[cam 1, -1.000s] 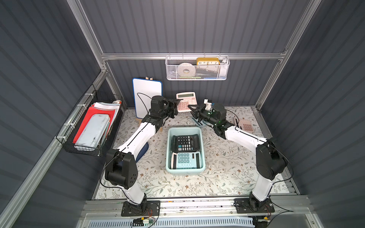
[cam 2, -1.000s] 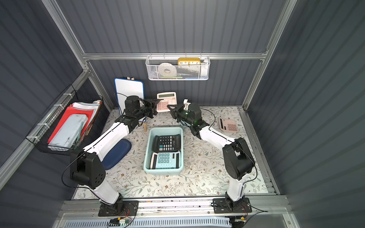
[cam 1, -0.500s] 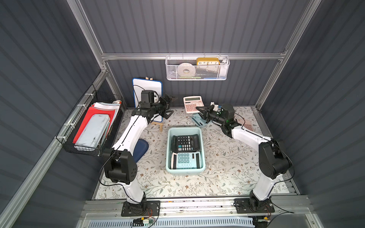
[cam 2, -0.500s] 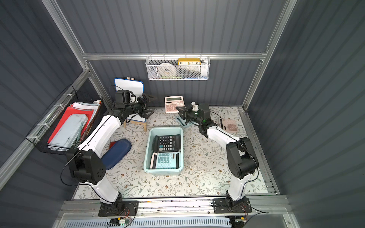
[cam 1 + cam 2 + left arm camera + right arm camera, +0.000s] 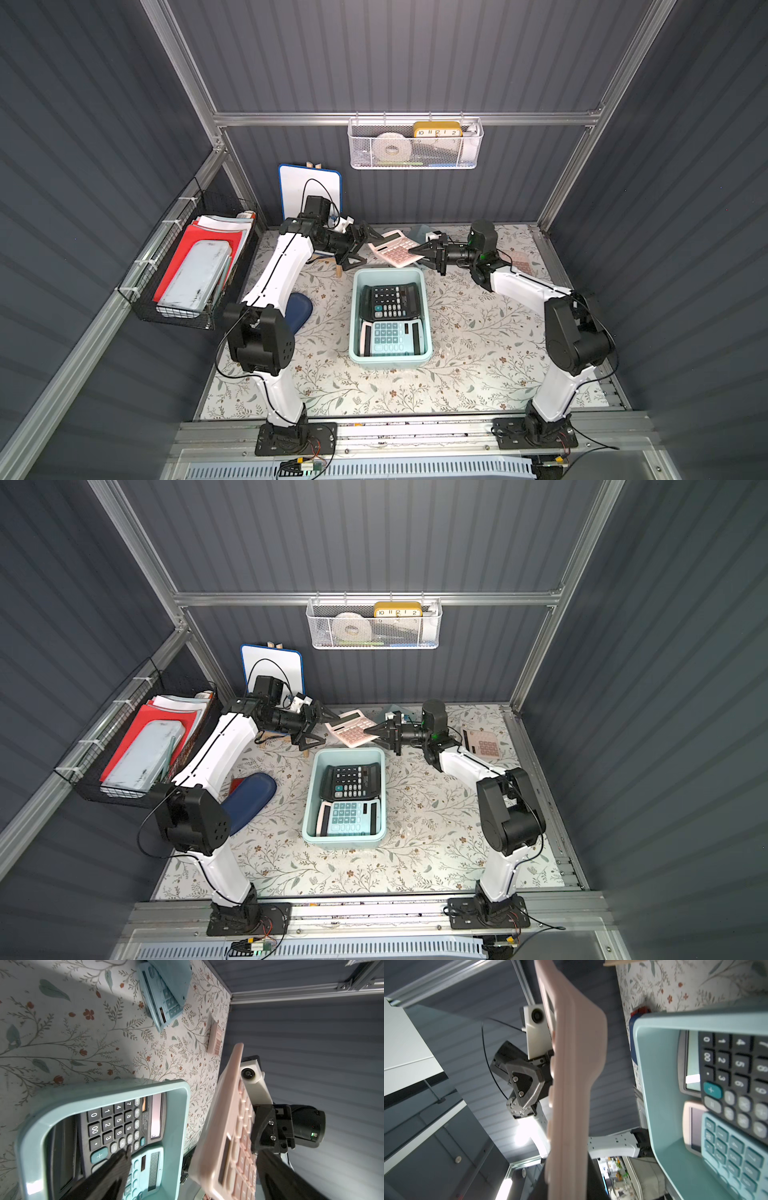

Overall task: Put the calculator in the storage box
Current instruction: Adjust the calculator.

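Since a second ago the pale pink desk calculator (image 5: 395, 248) has come forward from the far edge of the surface, and the left fingers (image 5: 370, 232) have spread wide apart and let it go. The right fingers (image 5: 420, 252) are clenched on its right end and hold it tilted in the air, just beyond the far rim of the pale mint-green plastic storage box (image 5: 390, 362), which sits mid-surface. The released left fingers flank the calculator's other end, the lower one near the box's far left corner.

Inside the box a black desk calculator (image 5: 390, 301) lies on the far side of a pale blue calculator (image 5: 392, 337); together they cover nearly all of its floor.

Near the far edge lies a blue calculator with a flip cover (image 5: 164, 995), and toward the far right corner a small pink calculator (image 5: 519, 262). A blue-framed whiteboard (image 5: 309, 187) stands at the far left corner, and a navy oval pouch (image 5: 301, 309) lies near the left edge.
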Robot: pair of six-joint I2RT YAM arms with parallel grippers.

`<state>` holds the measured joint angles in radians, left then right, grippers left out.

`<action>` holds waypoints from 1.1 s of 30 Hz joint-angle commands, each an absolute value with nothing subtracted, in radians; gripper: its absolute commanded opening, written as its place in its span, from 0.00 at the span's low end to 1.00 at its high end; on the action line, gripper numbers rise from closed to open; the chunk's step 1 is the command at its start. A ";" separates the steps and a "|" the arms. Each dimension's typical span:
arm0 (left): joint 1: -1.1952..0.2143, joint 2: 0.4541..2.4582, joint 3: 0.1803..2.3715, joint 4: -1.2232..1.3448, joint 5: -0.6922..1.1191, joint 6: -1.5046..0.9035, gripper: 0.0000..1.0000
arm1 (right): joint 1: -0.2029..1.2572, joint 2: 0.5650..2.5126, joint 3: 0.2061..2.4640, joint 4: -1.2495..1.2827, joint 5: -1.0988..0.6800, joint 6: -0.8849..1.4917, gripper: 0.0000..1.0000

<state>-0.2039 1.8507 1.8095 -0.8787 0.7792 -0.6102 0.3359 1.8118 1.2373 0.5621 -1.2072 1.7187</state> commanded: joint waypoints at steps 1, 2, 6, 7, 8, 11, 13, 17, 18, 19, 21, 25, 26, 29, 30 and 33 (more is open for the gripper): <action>-0.204 1.852 1.786 -0.917 0.868 -0.549 0.97 | 0.337 1.794 1.236 0.476 -1.324 1.632 0.03; -0.204 1.851 1.778 -0.916 0.870 -0.553 0.95 | 0.339 1.789 1.235 0.454 -1.330 1.615 0.03; -0.204 1.853 1.759 -0.901 0.899 -0.554 0.81 | 0.346 1.774 1.222 0.402 -1.345 1.575 0.02; -0.203 1.855 1.757 -0.893 0.910 -0.555 0.76 | 0.347 1.771 1.218 0.392 -1.345 1.566 0.03; -0.204 1.857 1.755 -0.884 0.920 -0.559 0.68 | 0.347 1.770 1.216 0.387 -1.345 1.561 0.02; -0.204 1.861 1.748 -0.875 0.933 -0.560 0.57 | 0.348 1.775 1.221 0.383 -1.345 1.560 0.02; -0.204 1.863 1.745 -0.867 0.927 -0.559 0.52 | 0.350 1.782 1.231 0.382 -1.347 1.559 0.03; -0.204 1.857 1.731 -0.867 0.914 -0.557 0.41 | 0.353 1.796 1.249 0.383 -1.345 1.562 0.03; -0.204 1.853 1.728 -0.868 0.912 -0.555 0.40 | 0.354 1.799 1.253 0.386 -1.345 1.565 0.03; -0.204 1.852 1.723 -0.867 0.913 -0.554 0.40 | 0.355 1.803 1.257 0.390 -1.345 1.567 0.03; -0.204 1.850 1.715 -0.868 0.914 -0.552 0.40 | 0.356 1.811 1.266 0.391 -1.347 1.571 0.04; -0.205 1.852 1.717 -0.882 0.914 -0.529 0.27 | 0.360 1.822 1.278 0.410 -1.342 1.588 0.08; -0.206 1.854 1.721 -0.884 0.918 -0.525 0.24 | 0.360 1.824 1.281 0.418 -1.339 1.593 0.12; -0.205 1.857 1.737 -0.890 0.917 -0.523 0.17 | 0.361 1.821 1.283 0.423 -1.332 1.598 0.27; -0.205 1.857 1.745 -0.889 0.909 -0.527 0.15 | 0.360 1.820 1.284 0.421 -1.325 1.597 0.30; -0.205 1.852 1.757 -0.871 0.886 -0.549 0.11 | 0.360 1.813 1.285 0.409 -1.295 1.589 0.43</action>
<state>-0.2005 1.8553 1.7332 -0.8673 0.9104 -0.5434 0.3515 1.8107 1.2522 0.3744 -1.3060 1.6093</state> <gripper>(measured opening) 0.148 0.418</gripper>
